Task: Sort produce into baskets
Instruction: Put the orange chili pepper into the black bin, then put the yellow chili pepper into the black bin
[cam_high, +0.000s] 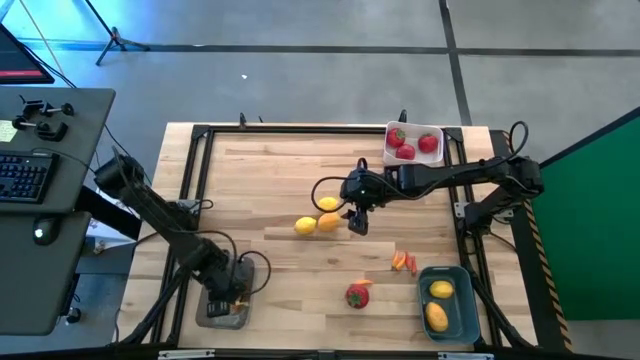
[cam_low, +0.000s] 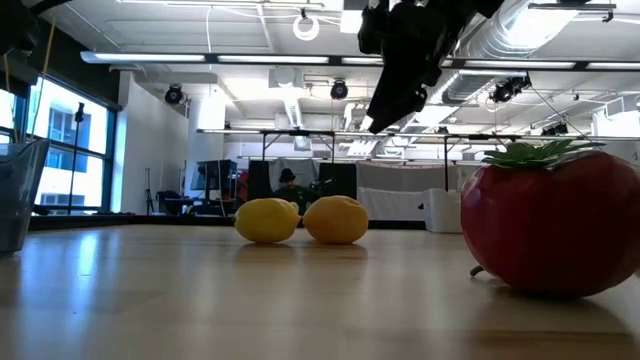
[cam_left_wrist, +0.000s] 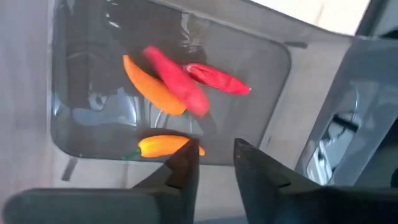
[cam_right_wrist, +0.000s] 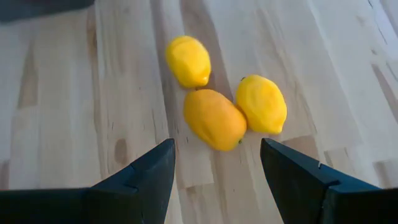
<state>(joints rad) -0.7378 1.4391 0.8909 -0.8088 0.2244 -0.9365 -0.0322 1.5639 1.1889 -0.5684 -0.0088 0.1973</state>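
Observation:
My left gripper hovers open over the flat grey basket at the table's near left, with nothing between its fingers. Several peppers lie in that basket: an orange one, two red ones, and a yellow-orange one whose end is hidden behind one fingertip. My right gripper hangs open above two lemons and an orange-yellow fruit that lie together mid-table, clear of them in the low view.
A white basket at the far right holds three red fruits. A blue basket at the near right holds a yellow fruit and a larger orange-yellow one. Loose peppers and a red fruit lie on the table between the baskets.

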